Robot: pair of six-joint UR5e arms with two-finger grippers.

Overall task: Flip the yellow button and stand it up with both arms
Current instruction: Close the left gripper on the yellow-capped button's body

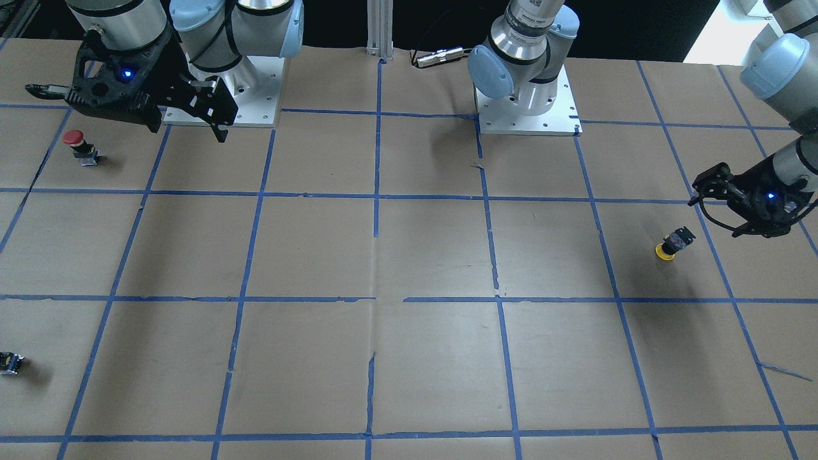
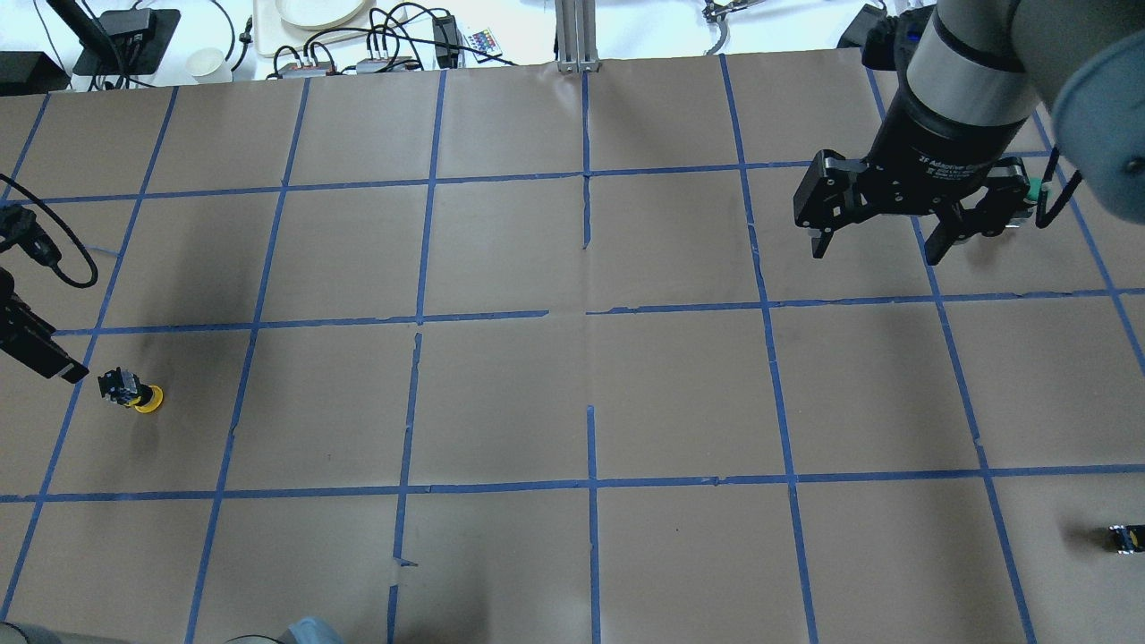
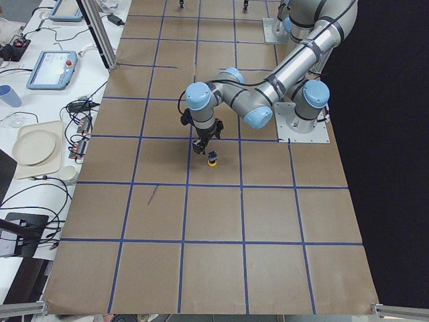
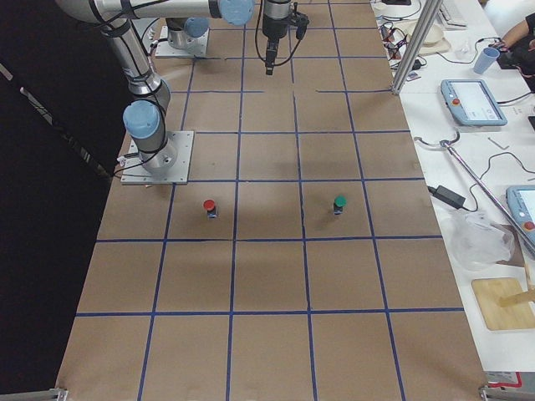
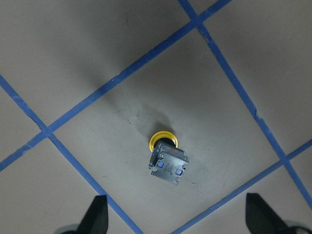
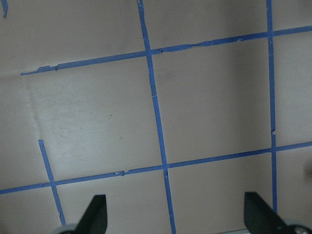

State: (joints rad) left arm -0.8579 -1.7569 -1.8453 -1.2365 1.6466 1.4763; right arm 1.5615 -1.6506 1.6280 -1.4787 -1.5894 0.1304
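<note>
The yellow button [image 1: 670,246] rests cap-down on the paper-covered table, its dark block body with blue contacts pointing up and leaning a little. It also shows in the overhead view [image 2: 134,392], the left wrist view [image 5: 166,157] and the exterior left view [image 3: 212,158]. My left gripper [image 5: 178,219] is open and empty, hovering just beside and above the button [image 2: 40,349], not touching it. My right gripper [image 2: 877,250] is open and empty, raised far away on the other side of the table [image 1: 188,131].
A red-capped button [image 1: 77,144] stands below the right gripper. A green-capped button [image 4: 338,203] stands near it. Its small dark block [image 1: 9,363] shows at the front view's left edge. The arm bases [image 1: 527,108] are bolted at the robot's side.
</note>
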